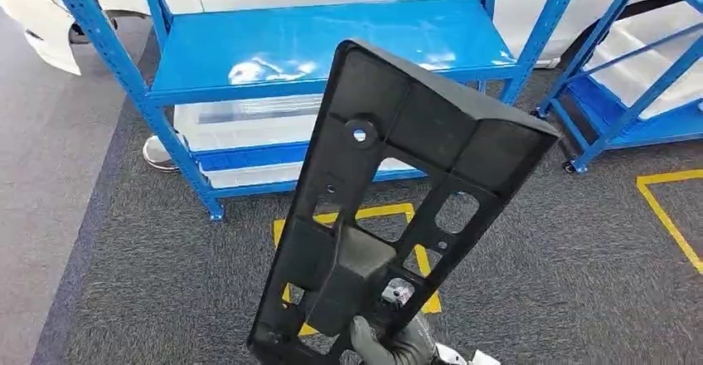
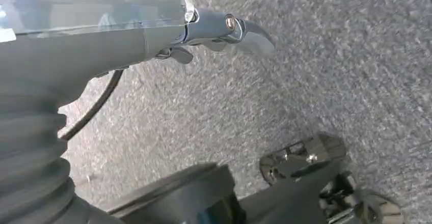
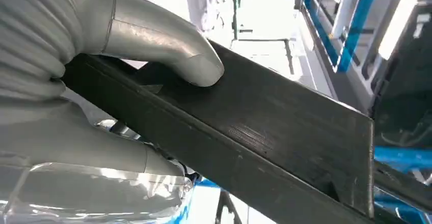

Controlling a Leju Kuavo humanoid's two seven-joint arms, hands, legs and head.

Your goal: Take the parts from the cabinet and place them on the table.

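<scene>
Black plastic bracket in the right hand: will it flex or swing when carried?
The black plastic bracket looks ribbed and holds straight, so probably stiff. Its cut-outs suggest light weight. The right hand grips only its lower end, so it may swing.

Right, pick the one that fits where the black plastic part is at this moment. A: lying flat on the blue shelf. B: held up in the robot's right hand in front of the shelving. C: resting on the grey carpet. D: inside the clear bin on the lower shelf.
B: the right hand grips the black plastic part at its lower end, holding it up off the grey carpet in front of the blue shelf.
</scene>
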